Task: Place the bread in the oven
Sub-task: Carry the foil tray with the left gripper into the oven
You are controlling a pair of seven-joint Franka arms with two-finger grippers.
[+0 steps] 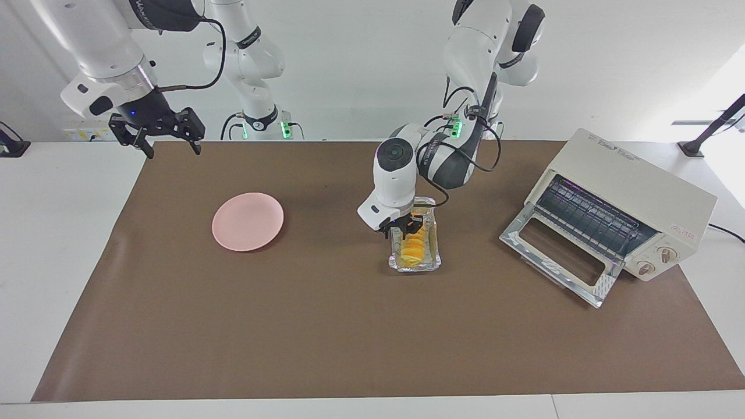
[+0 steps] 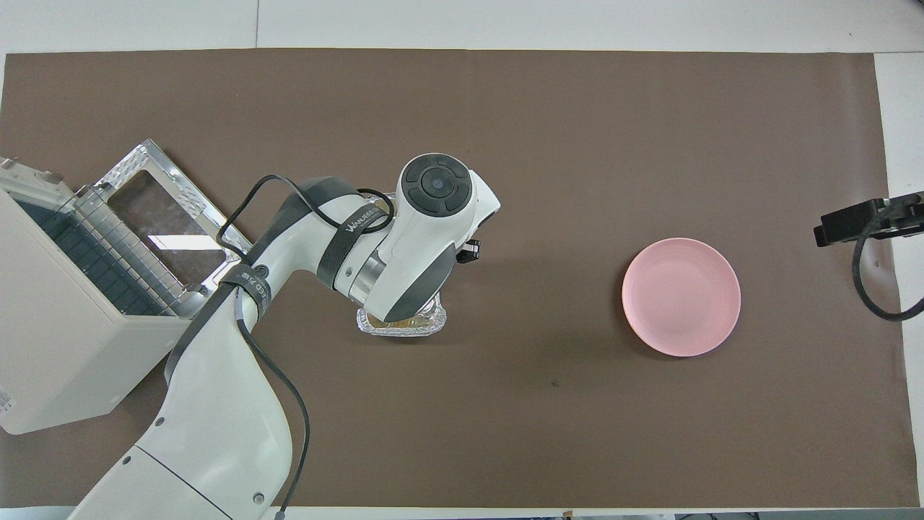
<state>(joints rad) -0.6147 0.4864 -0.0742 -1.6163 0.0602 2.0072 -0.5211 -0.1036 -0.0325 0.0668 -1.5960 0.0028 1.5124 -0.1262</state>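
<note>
The bread (image 1: pixel 414 247), a ridged yellow-orange loaf, lies in a crinkled foil tray (image 1: pixel 417 267) at the middle of the brown mat. My left gripper (image 1: pixel 405 228) is down in the tray on the end of the bread nearer to the robots. In the overhead view the left wrist covers the bread, and only the foil tray's (image 2: pixel 401 327) end shows. The cream oven (image 1: pixel 631 189) stands at the left arm's end of the table, its glass door (image 1: pixel 556 256) dropped open and the rack showing. My right gripper (image 1: pixel 157 139) hangs open and waits over the middle of the mat's short edge.
A round pink plate (image 1: pixel 247 222) sits on the mat toward the right arm's end, also visible from above as the plate (image 2: pixel 681 296). The oven (image 2: pixel 65 347) fills the mat's corner near the left arm's base. Cables hang from both arms.
</note>
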